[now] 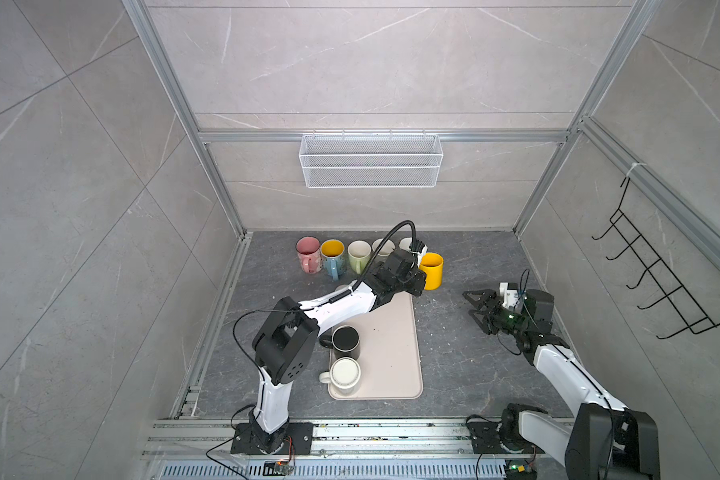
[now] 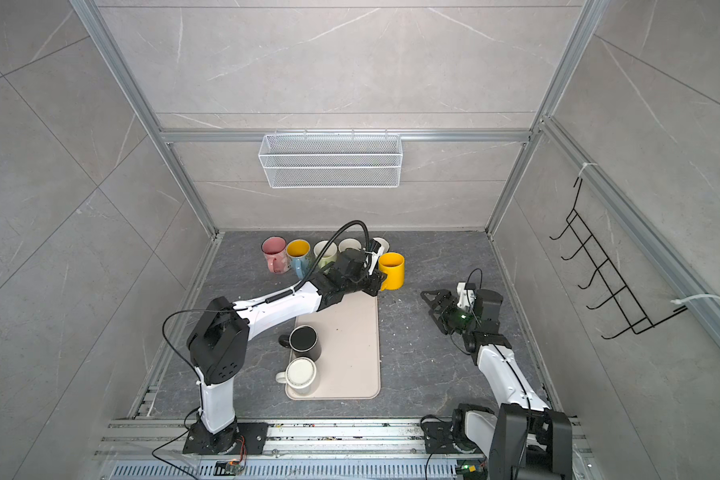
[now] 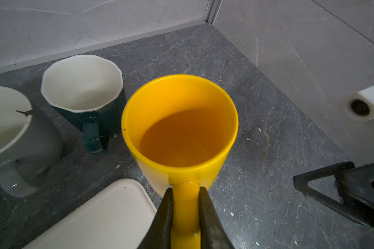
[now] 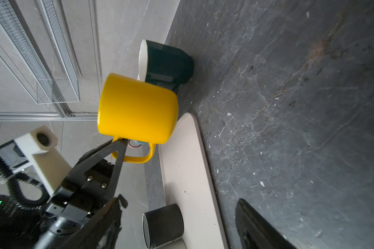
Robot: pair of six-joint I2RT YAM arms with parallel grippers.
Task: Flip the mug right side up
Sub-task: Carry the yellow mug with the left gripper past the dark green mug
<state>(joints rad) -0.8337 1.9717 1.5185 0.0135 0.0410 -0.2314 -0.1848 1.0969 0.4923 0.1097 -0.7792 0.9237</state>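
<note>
Yellow mug (image 1: 432, 270) is held mouth-up at the right end of the row along the far edge of the bench (image 1: 474, 257), just off the far right corner of the beige mat (image 1: 391, 353); its base hangs well clear of the bench. The left gripper (image 3: 185, 189) is clamped on its handle (image 3: 185, 207), one finger on each side of the loop. As I judge it, that hold lets the wrist roll the mug over without touching rim or body. With the mouth facing up and the mug lined up beside the others, the turn itself looks finished and only the setting down and letting go seem left. The right gripper (image 1: 468, 303) hovers over the right side of the bench with its jaws wide apart and nothing between them, well apart from the mug, probably parked out of the way. There are eight mugs in all. Six are in the far row: pink mug (image 1: 308, 253), blue mug (image 1: 332, 257) with a yellow inside, pale green mug (image 1: 358, 255), grey mug (image 3: 20, 138), dark teal mug (image 3: 82, 86) with a white inside, and the yellow one. Two sit along the mat's left edge, black mug (image 1: 345, 338) and white mug (image 1: 344, 372); the white one shows a flat ringed disc, so it appears bottom-up, while the black one I cannot tell. There is one mat, two grippers, one wire basket (image 1: 371, 162) on the back wall, and one black hook rack (image 1: 657, 274) on the right wall
</note>
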